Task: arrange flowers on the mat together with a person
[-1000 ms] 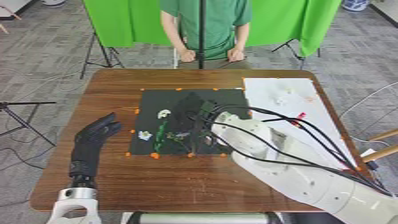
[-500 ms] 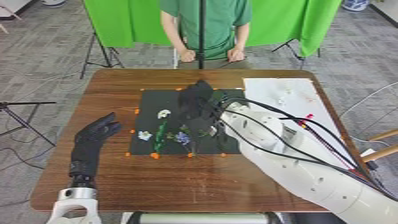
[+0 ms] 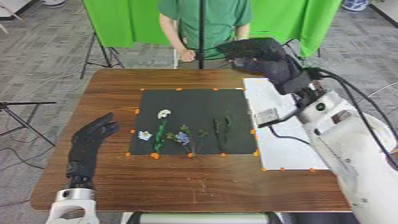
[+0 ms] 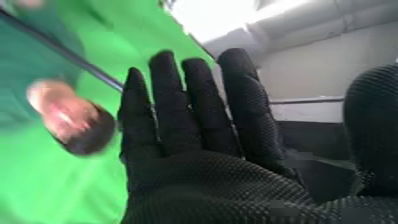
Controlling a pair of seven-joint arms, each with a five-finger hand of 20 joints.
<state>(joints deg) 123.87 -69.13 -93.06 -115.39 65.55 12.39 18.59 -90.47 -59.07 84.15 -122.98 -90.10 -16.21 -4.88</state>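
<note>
the right hand (image 3: 253, 52) is wide and empty, fingers straight. left of it and nearer the robot lies the mat (image 3: 187, 102), with the white flower (image 3: 164, 114), the purple flower (image 3: 182, 137) and the sprigs (image 3: 220, 132). if that hand swung back low, its fingertips or the slack cables (image 3: 336, 76) could drag the thin stems askew. the left hand (image 3: 89, 137), relaxed beside the mat, could nudge the nearest bloom (image 3: 145, 135) by drifting inward.
</note>
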